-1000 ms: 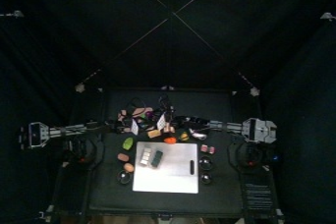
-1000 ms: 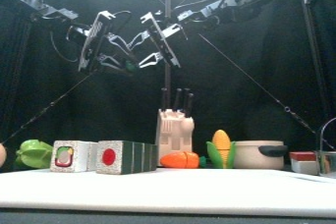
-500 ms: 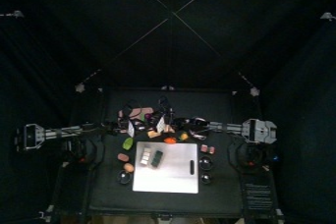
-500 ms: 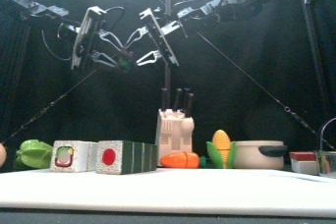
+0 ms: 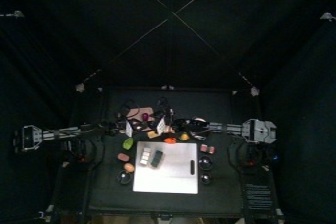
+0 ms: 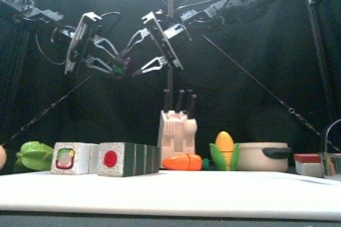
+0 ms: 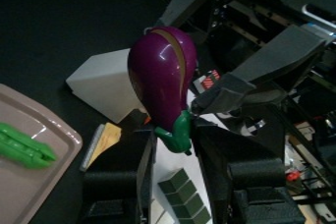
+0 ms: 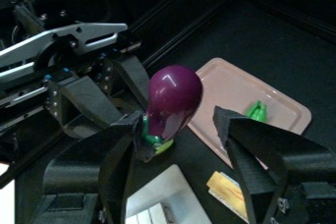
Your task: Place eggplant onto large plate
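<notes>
Currently the hand-over step is in hand, high above the surface: the eggplant (image 7: pixel 160 76) hangs in mid-air between the 2 arms, left of the middle in the front view. It is pinched by the left pincer (image 7: pixel 182 141), with its green stem end towards that wrist. The right pincer (image 8: pixel 182 140) is spread wide around the same eggplant, and a gap can be seen on the right side, so it is judged to have let go.

The large plate (image 8: pixel 230 76) is seen far below the eggplant in both wrist views. A small green thing (image 8: pixel 258 111) lies on it near 1 edge, while most of its face is bare. That green thing looks like a pea pod.

The next move is judged to call for 2 things. The right arm must be drawn clear of the eggplant, and the left arm must be lowered until the eggplant rests on the bare part of the plate before the jaws are opened.

On the surface a white board (image 6: pixel 173 193) lies nearest the front, with 2 printed cubes on it. Behind it, from left to right, a green pepper (image 6: pixel 36 155), a knife block (image 6: pixel 176 131), a corn cob (image 6: pixel 225 149) and a pot (image 6: pixel 262 156) are ranged. The tall knife block and the crowded row could be struck on the way down, and the green thing on the plate could be pressed under the eggplant.
</notes>
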